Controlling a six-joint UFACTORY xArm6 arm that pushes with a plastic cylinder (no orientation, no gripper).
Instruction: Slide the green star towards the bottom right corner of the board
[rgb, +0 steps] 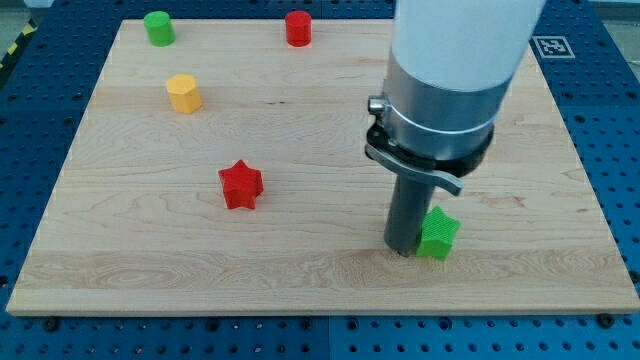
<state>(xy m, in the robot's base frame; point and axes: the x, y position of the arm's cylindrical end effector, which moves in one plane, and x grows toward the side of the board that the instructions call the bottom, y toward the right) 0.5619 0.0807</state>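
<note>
The green star (439, 234) lies on the wooden board (300, 280), in its lower right part. My tip (402, 249) stands right against the star's left side, touching it or nearly so. The arm's wide grey and white body rises above the tip and hides part of the board behind it.
A red star (240, 185) lies left of centre. A yellow block (184, 93) sits at the upper left. A green cylinder (158, 28) and a red cylinder (298, 28) stand near the view's top edge. The board's bottom edge runs just below the green star.
</note>
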